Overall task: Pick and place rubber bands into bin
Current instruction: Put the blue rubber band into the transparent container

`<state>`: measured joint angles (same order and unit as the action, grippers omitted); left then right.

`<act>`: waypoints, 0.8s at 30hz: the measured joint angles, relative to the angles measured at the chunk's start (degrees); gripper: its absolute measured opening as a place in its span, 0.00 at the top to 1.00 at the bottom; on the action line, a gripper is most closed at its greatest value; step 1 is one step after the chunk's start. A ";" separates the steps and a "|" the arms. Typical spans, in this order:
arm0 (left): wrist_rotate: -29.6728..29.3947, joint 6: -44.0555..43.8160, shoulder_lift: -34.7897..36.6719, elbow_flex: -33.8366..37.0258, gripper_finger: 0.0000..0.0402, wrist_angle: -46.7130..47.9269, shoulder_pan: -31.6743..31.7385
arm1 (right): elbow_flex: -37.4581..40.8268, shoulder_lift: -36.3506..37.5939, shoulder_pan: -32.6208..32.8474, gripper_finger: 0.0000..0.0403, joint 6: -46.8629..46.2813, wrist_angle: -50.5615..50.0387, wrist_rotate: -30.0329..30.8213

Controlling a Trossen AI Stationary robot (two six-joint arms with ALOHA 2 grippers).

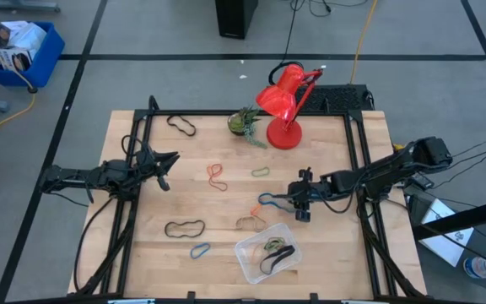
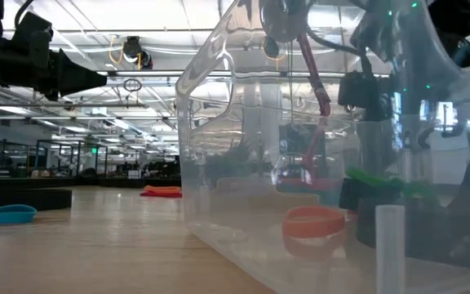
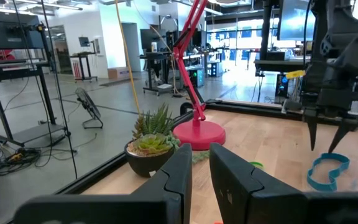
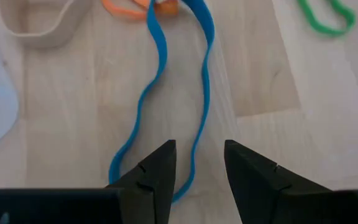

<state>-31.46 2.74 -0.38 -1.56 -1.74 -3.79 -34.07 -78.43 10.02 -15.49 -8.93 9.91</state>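
The right gripper (image 1: 300,205) reaches in over the tabletop (image 1: 226,241) and points down, just beyond the bin (image 1: 267,253), its fingers (image 4: 157,171) apart, straddling one end of a long blue rubber band (image 4: 166,93). That band lies flat in a wavy loop, unheld. The bin holds dark and greenish bands. The left gripper (image 1: 165,167) waits well away from the bin, fingers nearly together, holding nothing.
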 joint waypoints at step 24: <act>0.01 0.00 0.02 0.00 0.84 -0.01 0.01 | 5.84 0.11 -0.30 0.98 -4.89 4.86 -2.38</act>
<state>-31.45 2.74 -0.36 -1.56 -1.74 -3.78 -28.23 -78.32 9.72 -20.38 -4.07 7.53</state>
